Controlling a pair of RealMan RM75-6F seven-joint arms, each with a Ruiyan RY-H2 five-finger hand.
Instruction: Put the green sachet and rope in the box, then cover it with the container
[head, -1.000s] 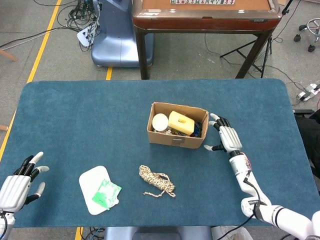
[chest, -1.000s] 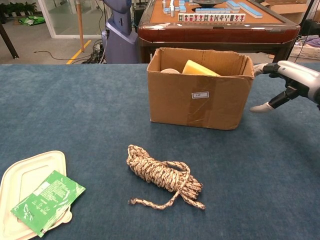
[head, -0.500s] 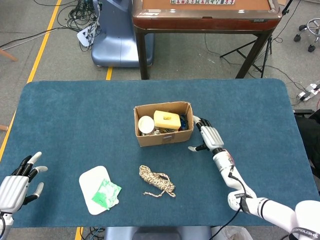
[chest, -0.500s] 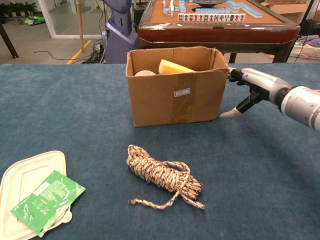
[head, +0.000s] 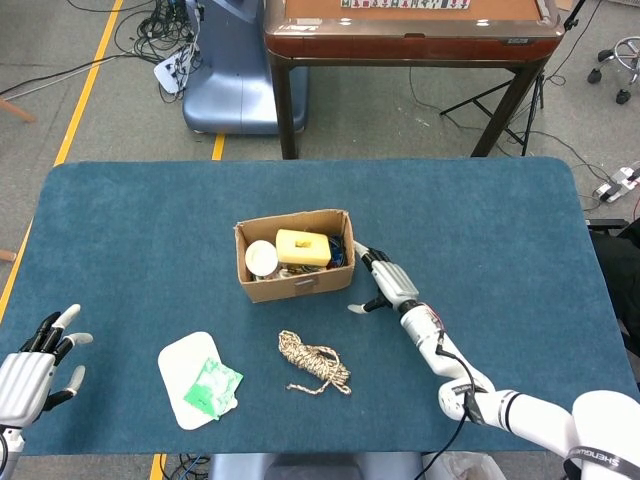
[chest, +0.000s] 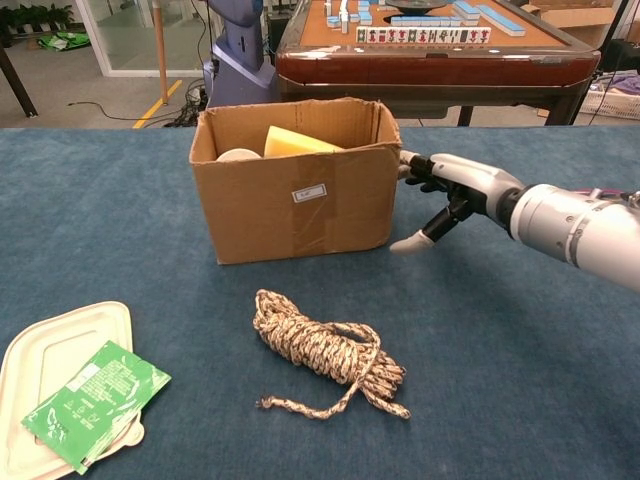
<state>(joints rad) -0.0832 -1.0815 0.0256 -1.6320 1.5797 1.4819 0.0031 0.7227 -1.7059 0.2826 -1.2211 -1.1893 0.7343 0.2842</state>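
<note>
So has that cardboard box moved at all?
Yes. The cardboard box slid left across the table, now sitting above the rope, pushed by the right hand.

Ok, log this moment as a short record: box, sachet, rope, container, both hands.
box: cardboard box, open, already holds a yellow block and a white round item
green sachet: green sachet, lying on the white container
rope: rope, coiled on the table, in front of the box
right hand: right hand against the box's side
left hand: left hand, open, holding nothing

Blue table (head: 150, 220) bears box (chest: 300, 195), rope (chest: 325, 350), seemingly white container (chest: 45, 360).
</note>
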